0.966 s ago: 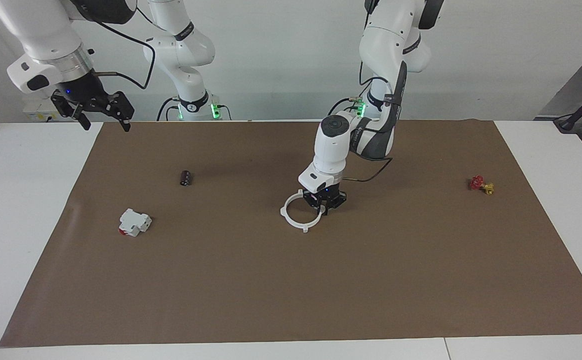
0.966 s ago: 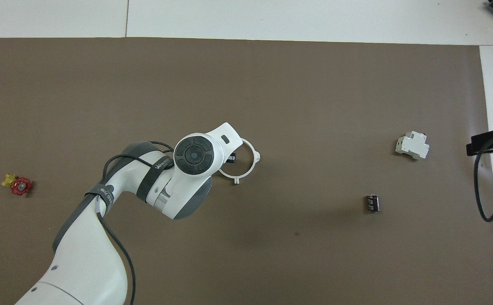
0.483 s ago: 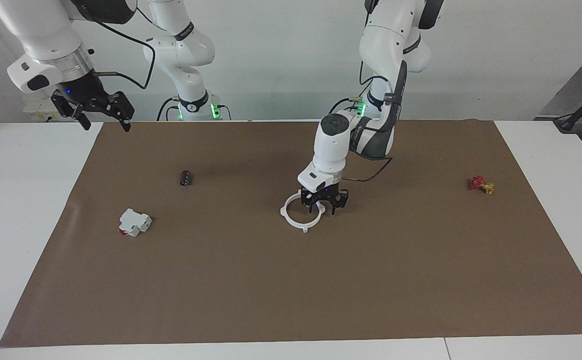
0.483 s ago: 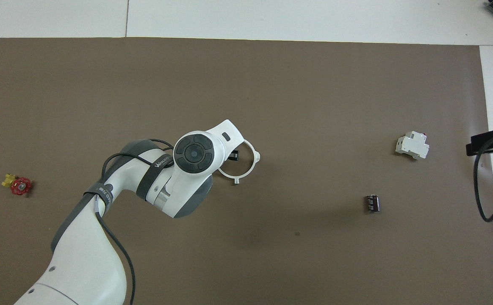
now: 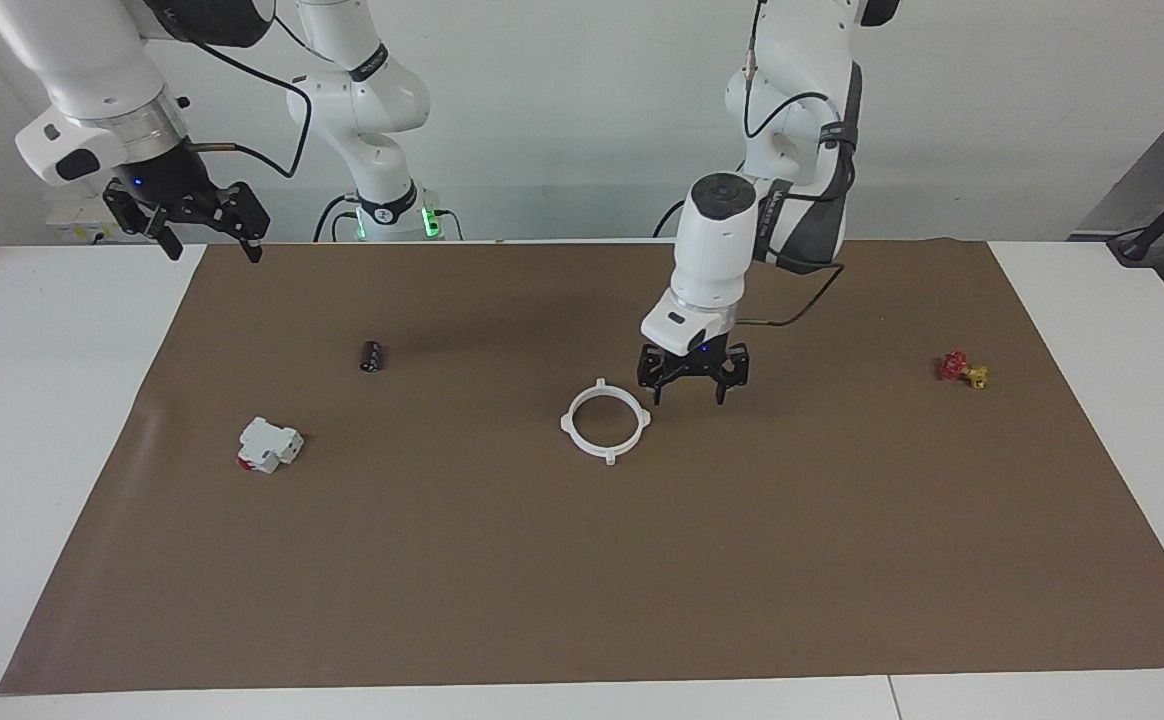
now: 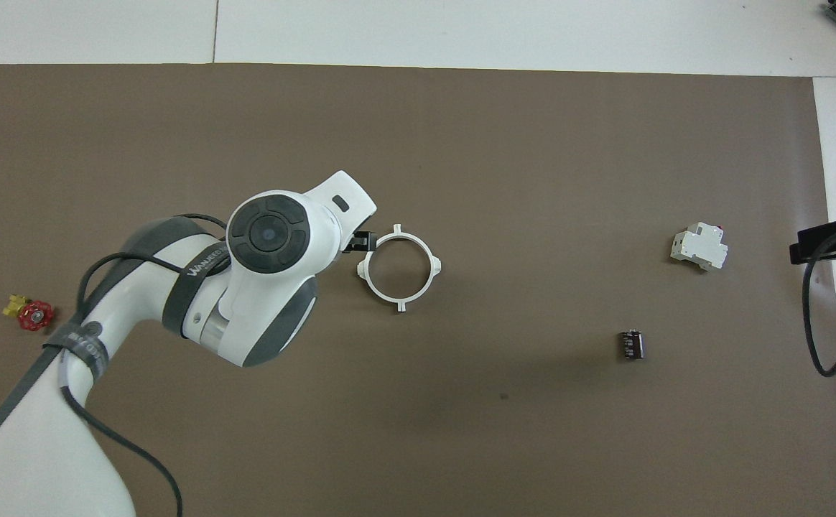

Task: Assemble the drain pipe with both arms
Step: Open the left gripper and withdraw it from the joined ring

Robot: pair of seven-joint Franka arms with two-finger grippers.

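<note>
Since a second earlier the left gripper [image 5: 691, 388] had let go of the ring [image 5: 606, 419], lifted off it and drawn away toward the upper right of the facing view; the ring itself had not shifted. Its fingers [image 5: 655, 392] stood spread and empty, hanging well above the level of the ring without touching it — in the overhead view only a black tip [image 6: 361, 240] showed past the wrist, next to the ring [image 6: 398, 268].

That ring lay flat on the brown mat [image 5: 582, 560], at centre frame in both views: thin white plastic, a closed circle with four small square nubs spaced round its rim. The mat looked matte and papery, with a faint crease near its left edge in the facing view.

At the upper left of the facing view the right gripper [image 5: 210, 240] waited in the air over the mat's corner, its fingers parted and holding nothing.

Elsewhere on the mat: a boxy white block [image 5: 268, 444] with a red end at centre left of the facing view, a small dark ribbed cylinder [image 5: 371, 355] above it, and a red-and-yellow valve [image 5: 962, 369] at centre right.
</note>
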